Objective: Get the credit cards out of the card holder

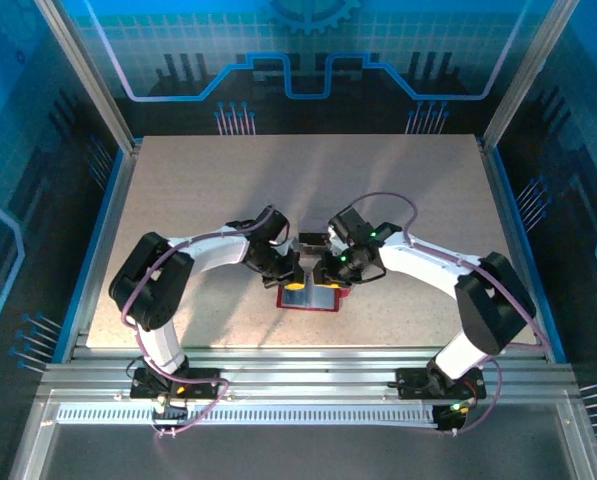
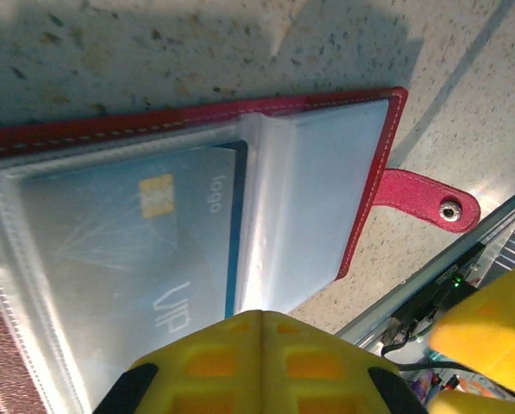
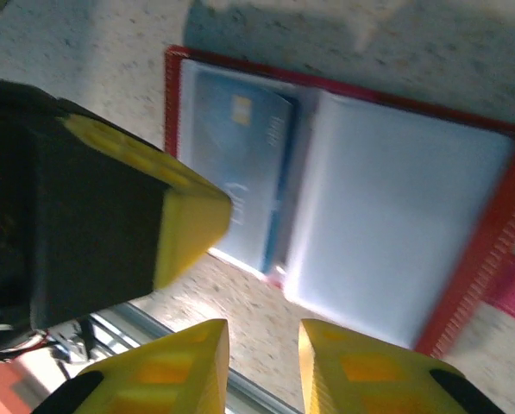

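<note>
One blue card sits in a clear sleeve of the open red wallet, on the page away from the wallet's tab. The wallet lies flat on the bench. At its near edge the left gripper is closed fingertip to fingertip over the card; any pinch cannot be told. Beside it the right gripper stands slightly parted, empty. Step, likely: freeing the first card. Next: slide it clear, the wallet pinned.
</note>
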Robot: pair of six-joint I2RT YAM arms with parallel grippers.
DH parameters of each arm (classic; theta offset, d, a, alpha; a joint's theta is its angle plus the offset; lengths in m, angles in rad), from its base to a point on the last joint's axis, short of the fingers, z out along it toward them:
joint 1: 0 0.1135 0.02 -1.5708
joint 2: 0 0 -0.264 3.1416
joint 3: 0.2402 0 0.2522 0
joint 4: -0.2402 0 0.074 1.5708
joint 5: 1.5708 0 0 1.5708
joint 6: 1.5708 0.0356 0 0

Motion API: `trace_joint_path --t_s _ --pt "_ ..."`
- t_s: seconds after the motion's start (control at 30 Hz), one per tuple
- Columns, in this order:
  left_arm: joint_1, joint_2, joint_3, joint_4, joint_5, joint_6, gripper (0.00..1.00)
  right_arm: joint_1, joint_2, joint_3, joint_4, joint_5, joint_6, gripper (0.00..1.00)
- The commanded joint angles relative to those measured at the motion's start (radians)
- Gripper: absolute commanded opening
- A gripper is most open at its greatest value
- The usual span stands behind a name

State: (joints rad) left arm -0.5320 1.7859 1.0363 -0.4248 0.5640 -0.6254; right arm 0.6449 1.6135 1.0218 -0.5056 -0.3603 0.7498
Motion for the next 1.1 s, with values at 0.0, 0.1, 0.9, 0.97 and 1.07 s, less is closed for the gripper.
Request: trace_joint_path --t_s 0.0,0.1,0.9,0.97,1.07 --pt "0.024 -0.023 -0.016 -0.039 -0.006 0.027 0.0 0.002 0.059 -0.013 0.146 -0.103 0.07 0.27" --pt "0.035 -0.018 -0.033 -0.032 0.003 0.027 0.0 0.002 0.103 -0.006 0.178 -0.117 0.086 0.26" --pt "0.046 -0.008 -0.071 -0.072 -0.063 0.079 0.0 0.005 0.231 -0.011 0.246 -0.128 0.105 0.24" --pt "0.047 -0.006 -0.071 -0.074 -0.063 0.082 0.0 0.007 0.237 -0.012 0.248 -0.13 0.104 0.24" --pt "0.049 -0.007 -0.073 -0.075 -0.063 0.084 0.0 0.01 0.247 -0.01 0.241 -0.132 0.101 0.24"
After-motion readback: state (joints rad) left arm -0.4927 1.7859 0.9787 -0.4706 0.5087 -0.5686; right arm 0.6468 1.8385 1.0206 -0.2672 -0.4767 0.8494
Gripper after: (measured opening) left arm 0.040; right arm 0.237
